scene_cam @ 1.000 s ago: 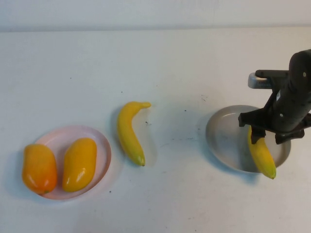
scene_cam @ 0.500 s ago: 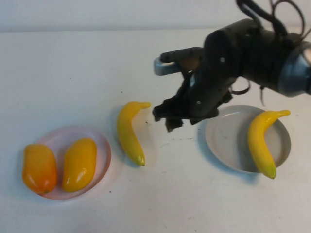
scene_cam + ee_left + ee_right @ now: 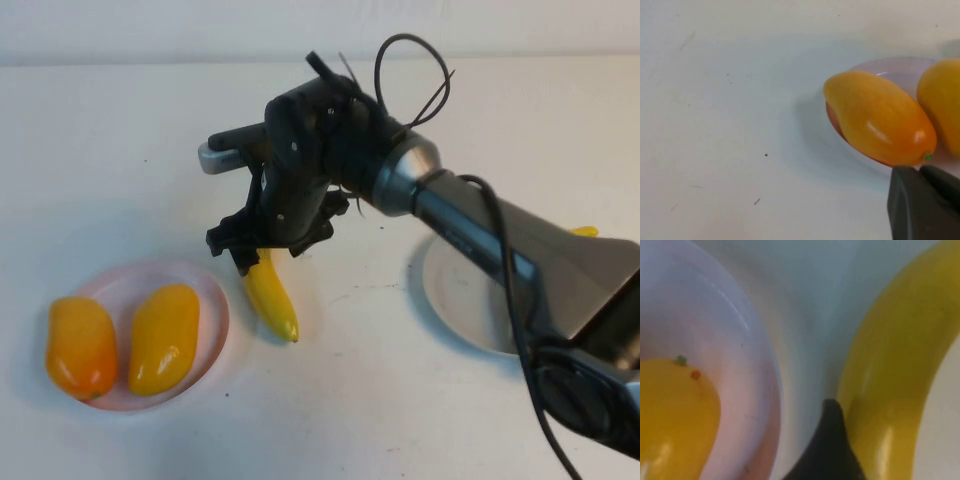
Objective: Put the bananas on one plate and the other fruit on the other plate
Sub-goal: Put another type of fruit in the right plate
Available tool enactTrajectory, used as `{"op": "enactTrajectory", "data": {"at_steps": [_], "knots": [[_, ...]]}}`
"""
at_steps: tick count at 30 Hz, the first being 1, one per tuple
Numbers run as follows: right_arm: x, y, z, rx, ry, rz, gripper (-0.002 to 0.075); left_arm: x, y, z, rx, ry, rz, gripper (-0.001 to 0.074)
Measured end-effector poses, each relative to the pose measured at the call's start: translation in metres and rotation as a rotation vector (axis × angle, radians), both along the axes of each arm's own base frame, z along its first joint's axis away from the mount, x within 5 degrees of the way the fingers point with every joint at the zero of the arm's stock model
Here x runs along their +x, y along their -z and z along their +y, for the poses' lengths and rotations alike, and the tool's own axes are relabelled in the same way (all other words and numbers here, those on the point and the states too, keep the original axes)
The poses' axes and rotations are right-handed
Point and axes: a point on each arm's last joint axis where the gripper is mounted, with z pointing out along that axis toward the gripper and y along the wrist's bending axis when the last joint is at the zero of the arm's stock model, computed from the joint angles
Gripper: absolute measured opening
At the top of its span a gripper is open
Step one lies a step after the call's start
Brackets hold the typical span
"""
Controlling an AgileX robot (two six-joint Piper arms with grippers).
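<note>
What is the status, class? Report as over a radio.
Right end effector open over table banana. Left end effector shut, parked beside pink plate. Nothing obstructing.

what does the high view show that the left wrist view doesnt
Only the high view shows the right gripper low over the banana on the table, jaws open around it, plus the grey-blue plate and the yellow tip of the second banana behind the arm. Only the left wrist view shows the left gripper, jaws shut, beside the pink plate. Both share the pink plate and its two mangoes, the more orange mango overhanging the rim and the yellower mango next to it.
</note>
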Motion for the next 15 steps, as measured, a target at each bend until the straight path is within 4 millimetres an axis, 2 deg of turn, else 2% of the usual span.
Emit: {"op": "enactTrajectory", "data": {"at_steps": [11,15], "knots": [[0.007,0.031,0.009,0.008,0.019,0.033,0.0514,0.000,0.000,0.000,0.000,0.000,0.000,-0.0004],[0.008,0.035,0.010,-0.001,0.017,0.041,0.0456,0.000,0.000,0.000,0.000,0.000,0.000,-0.0004]]}}
